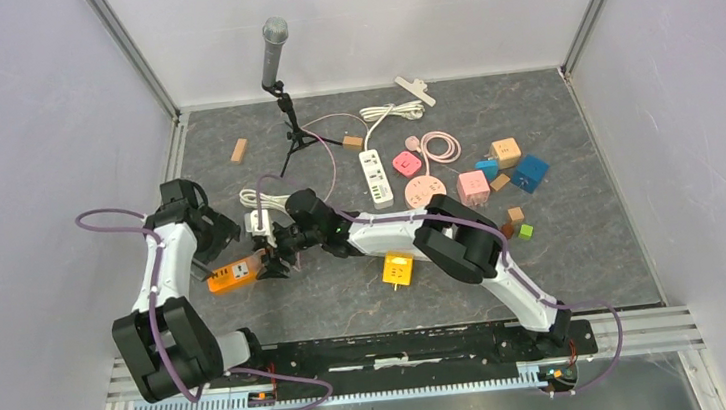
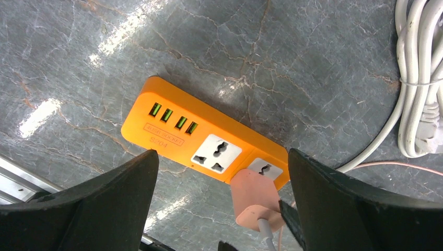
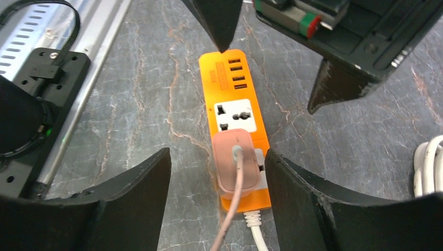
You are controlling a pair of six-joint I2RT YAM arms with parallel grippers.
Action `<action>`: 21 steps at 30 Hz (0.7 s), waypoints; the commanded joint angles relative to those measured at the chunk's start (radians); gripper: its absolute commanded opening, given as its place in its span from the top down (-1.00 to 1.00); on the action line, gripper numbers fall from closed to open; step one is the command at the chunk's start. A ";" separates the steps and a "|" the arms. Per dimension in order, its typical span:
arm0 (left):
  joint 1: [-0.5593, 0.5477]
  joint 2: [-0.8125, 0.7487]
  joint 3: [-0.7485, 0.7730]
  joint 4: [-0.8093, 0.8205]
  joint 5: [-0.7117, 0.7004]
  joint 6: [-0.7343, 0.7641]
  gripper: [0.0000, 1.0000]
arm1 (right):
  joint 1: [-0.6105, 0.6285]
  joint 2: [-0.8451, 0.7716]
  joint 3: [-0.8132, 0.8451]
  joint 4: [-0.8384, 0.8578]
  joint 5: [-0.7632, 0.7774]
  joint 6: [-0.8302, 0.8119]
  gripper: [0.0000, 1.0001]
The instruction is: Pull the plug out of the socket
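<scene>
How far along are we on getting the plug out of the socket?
Done: both arms are in position at the orange power strip. In hand: the right gripper straddles the pink plug, jaws open with gaps either side; the left gripper hangs open over the strip's USB end. Left: grip the plug and pull; it sits in its socket.

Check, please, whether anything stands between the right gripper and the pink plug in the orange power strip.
Nothing visible does. The right gripper straddles the pink plug, jaws open on either side, nothing between them and it. The plug sits in the orange power strip.
</scene>
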 commanded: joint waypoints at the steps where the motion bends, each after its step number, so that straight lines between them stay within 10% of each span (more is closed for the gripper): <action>1: 0.006 -0.045 -0.011 -0.004 0.016 -0.031 -0.99 | 0.001 0.033 0.051 0.010 0.067 -0.016 -0.40; 9: 0.006 -0.054 -0.014 -0.006 0.025 -0.026 -0.99 | 0.001 0.030 0.059 0.014 0.119 -0.031 -0.65; 21: 0.006 -0.124 0.000 -0.015 0.005 -0.036 -0.97 | 0.000 0.088 0.115 -0.035 0.042 -0.047 -0.07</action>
